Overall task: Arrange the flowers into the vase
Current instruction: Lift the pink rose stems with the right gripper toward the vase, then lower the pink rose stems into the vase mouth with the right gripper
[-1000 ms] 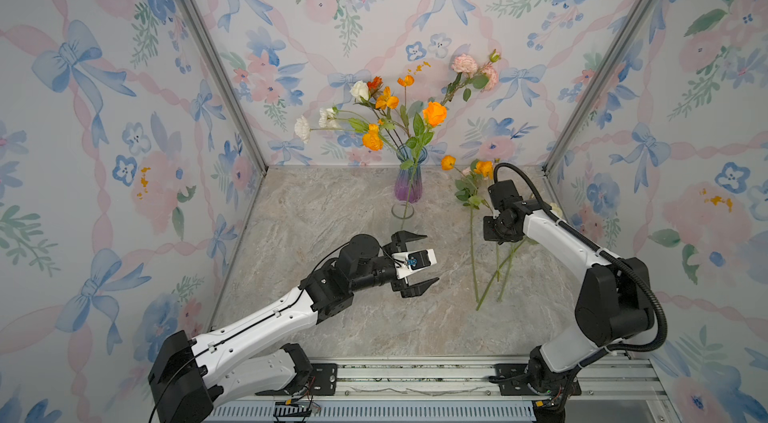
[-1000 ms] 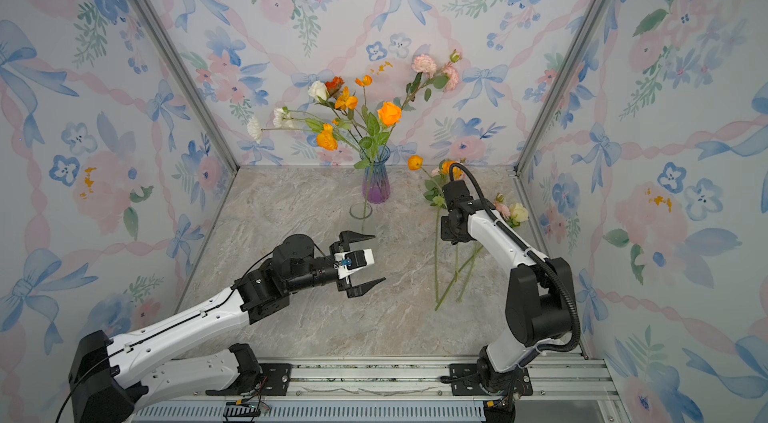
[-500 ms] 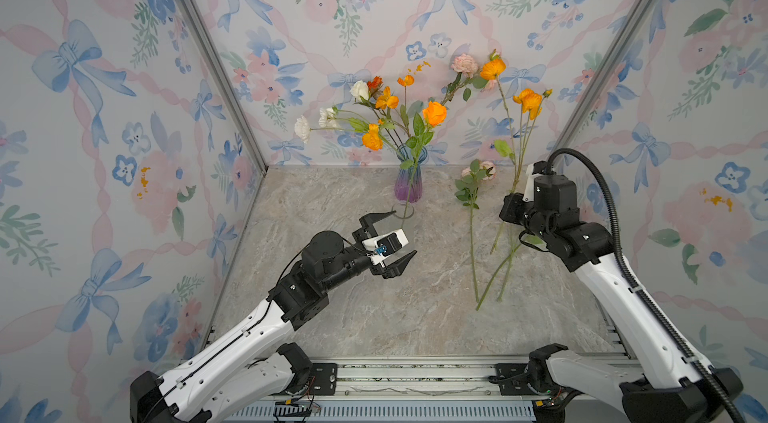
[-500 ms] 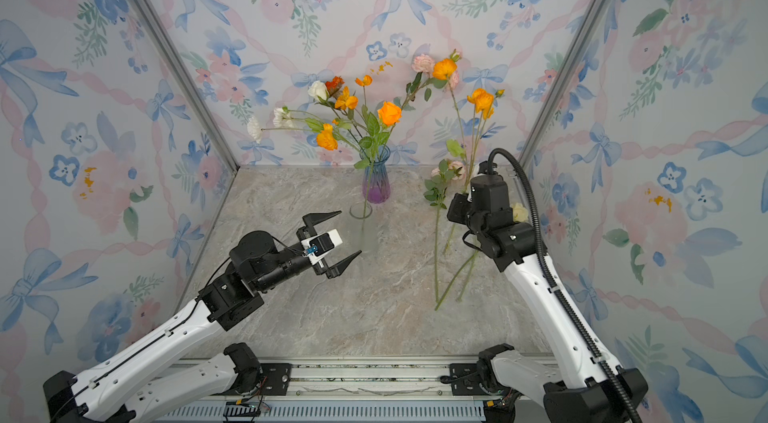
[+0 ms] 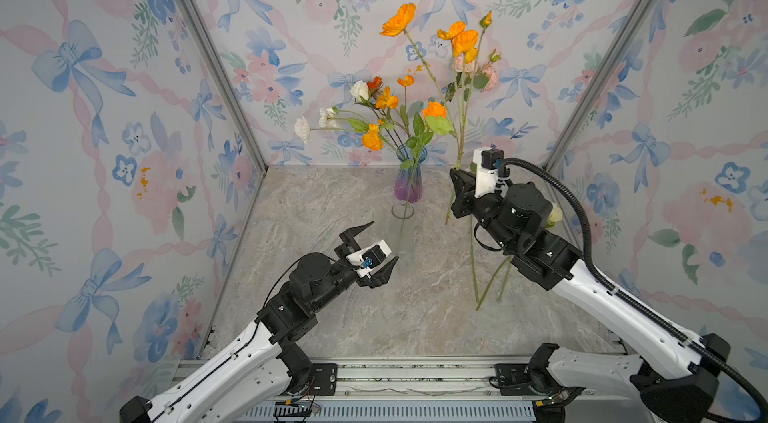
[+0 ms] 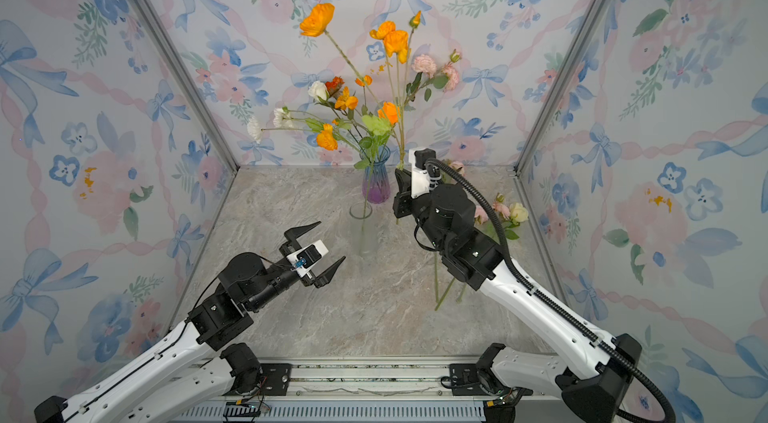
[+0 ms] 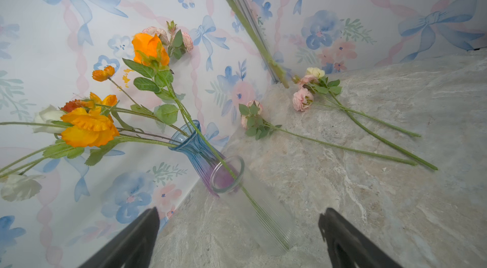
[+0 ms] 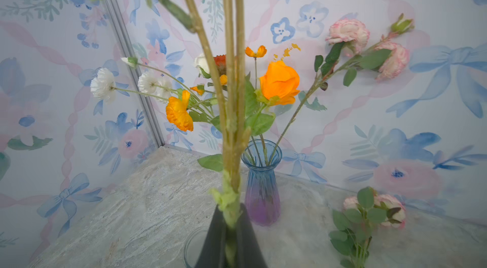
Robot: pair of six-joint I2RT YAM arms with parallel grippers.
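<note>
**Bouquet mostly built: one spray in the air, three on the tabletop**

Left jaws are nearest, spread wide and empty, just beside the clear ribbed glass vase [image 5: 404,234]. To their right, three loose sprays [image 7: 303,99], pink and pale yellow, lie flat on the tabletop [image 5: 316,209], not yet placed. The clear vase holds a single stem, the orange rose [image 7: 150,48].

Right jaws pinch the stems of an orange poppy spray [image 5: 464,40], held upright just right of the blue-to-purple vase [image 5: 409,182]. That vase carries the main bunch [image 5: 374,117]: orange, white, pink.

Judged well past halfway, with four sprays left counting the one held.

Obstacles:
- The fanned bunch crowds the blue vase's neck.
- The clear vase stands directly in front of it.
- The leaning pink carnations [image 6: 424,65] may snag the incoming spray.
</note>
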